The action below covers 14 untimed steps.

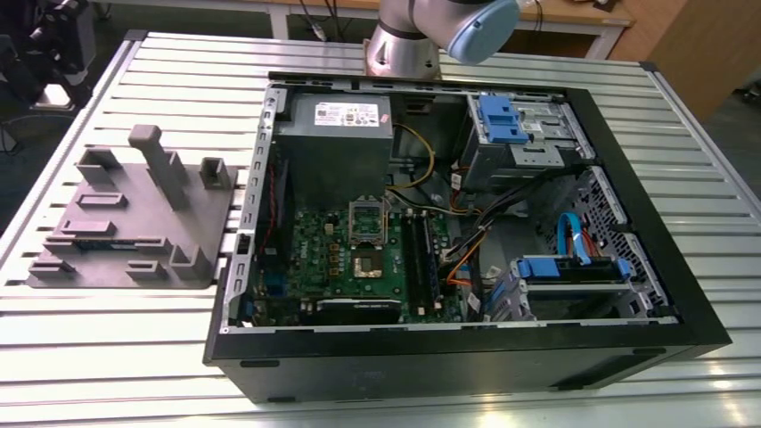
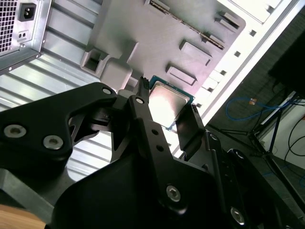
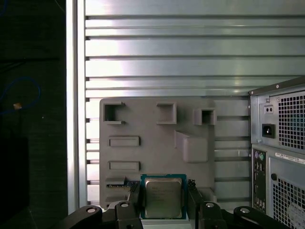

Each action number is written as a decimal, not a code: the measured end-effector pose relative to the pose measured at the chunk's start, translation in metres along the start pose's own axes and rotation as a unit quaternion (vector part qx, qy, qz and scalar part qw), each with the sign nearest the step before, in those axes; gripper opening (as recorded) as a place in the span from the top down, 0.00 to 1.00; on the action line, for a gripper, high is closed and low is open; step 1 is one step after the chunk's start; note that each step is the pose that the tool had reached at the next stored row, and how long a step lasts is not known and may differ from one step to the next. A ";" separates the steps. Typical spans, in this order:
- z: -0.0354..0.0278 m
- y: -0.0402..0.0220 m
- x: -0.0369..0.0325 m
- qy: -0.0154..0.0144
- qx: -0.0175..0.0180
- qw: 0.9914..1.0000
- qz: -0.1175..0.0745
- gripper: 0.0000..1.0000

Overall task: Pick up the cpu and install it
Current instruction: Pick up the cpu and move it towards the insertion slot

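Observation:
The cpu [image 3: 163, 198], a small square chip with a silver-grey metal top and green edge, sits between the two black fingers of my gripper [image 3: 164, 192], which is shut on it. In the second wrist view the cpu [image 2: 167, 101] is held the same way, the gripper [image 2: 167, 112] hanging well above the grey fixture block [image 2: 157, 33]. That fixture block [image 3: 157, 138] lies on the slatted table. In the exterior view the open computer case [image 1: 476, 361] shows a green motherboard [image 1: 319, 239] with its dark square socket [image 1: 369, 259] uncovered.
The arm's base [image 1: 405, 45] stands behind the case. The fixture block [image 1: 119, 223] with upright posts is at the exterior view's left. The case's rear panel [image 3: 281, 143] is beside the fixture. Cables, drive bays and a power supply [image 1: 339, 134] crowd the case.

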State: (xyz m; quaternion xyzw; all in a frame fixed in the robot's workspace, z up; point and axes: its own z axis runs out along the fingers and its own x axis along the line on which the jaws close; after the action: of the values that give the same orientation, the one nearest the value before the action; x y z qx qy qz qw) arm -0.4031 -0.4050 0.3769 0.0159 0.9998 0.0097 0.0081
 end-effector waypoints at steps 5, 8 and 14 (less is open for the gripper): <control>-0.0023 0.0001 -0.0001 0.000 0.000 1.000 0.000 0.53; -0.0028 0.0001 -0.0005 0.000 0.000 1.000 0.000 0.53; -0.0024 0.0008 -0.0231 0.000 0.000 1.000 0.000 0.53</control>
State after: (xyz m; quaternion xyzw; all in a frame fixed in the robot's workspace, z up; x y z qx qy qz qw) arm -0.3801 -0.4050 0.3797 0.0159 0.9998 0.0098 0.0081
